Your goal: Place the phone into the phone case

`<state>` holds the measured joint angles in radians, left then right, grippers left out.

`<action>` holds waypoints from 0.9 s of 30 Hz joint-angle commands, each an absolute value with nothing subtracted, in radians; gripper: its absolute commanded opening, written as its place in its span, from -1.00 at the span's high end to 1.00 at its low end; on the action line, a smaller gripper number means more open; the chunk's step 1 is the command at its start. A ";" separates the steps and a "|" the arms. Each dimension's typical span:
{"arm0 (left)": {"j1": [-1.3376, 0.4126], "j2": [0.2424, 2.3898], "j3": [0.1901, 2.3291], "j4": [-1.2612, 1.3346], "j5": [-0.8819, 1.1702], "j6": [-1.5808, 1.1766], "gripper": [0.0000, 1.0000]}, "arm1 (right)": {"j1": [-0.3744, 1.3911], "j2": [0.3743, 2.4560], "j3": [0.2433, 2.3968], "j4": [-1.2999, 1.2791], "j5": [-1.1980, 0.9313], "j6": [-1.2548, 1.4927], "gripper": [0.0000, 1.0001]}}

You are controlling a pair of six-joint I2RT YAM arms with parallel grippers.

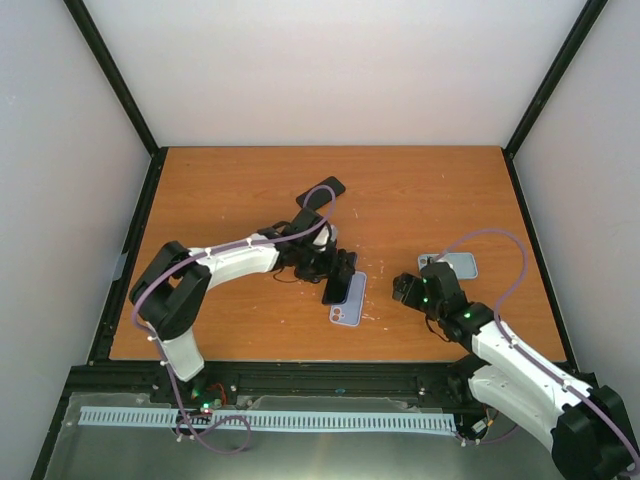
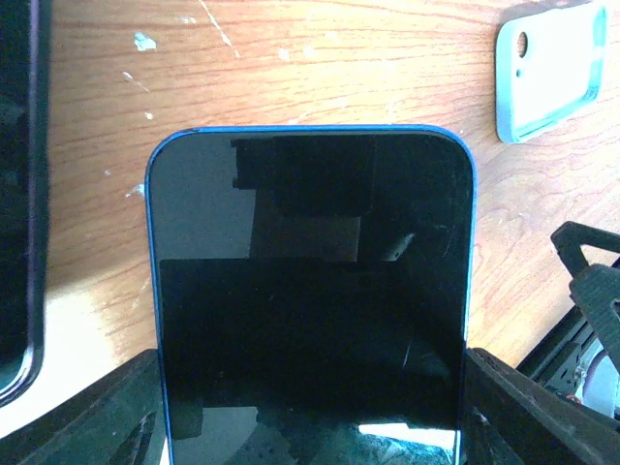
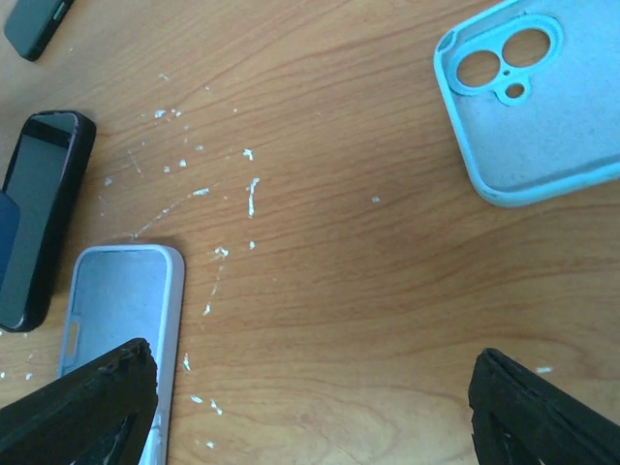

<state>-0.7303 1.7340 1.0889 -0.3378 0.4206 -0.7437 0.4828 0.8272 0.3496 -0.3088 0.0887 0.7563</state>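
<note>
left hand point(image 2: 310, 412) clamped on blue phone point(image 2: 310, 281) by its side edges, screen free for pressing in | phone poised at lavender case point(image 1: 350, 306), contact unclear, not seated | right hand point(image 3: 310, 363) spread wide, gripping nothing, over bare surface point(image 3: 339, 242) between lavender and light-blue case point(image 3: 542, 107), likely giving room

No writing, brand or number is legible; the blue-edged, black-screened phone point(image 2: 310, 291) seemingly shows only reflections.
</note>
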 commanded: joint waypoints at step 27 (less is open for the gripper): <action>-0.785 1.860 1.116 -0.169 0.510 -0.886 -0.12 | 0.478 0.830 0.318 -0.288 0.027 0.775 -0.78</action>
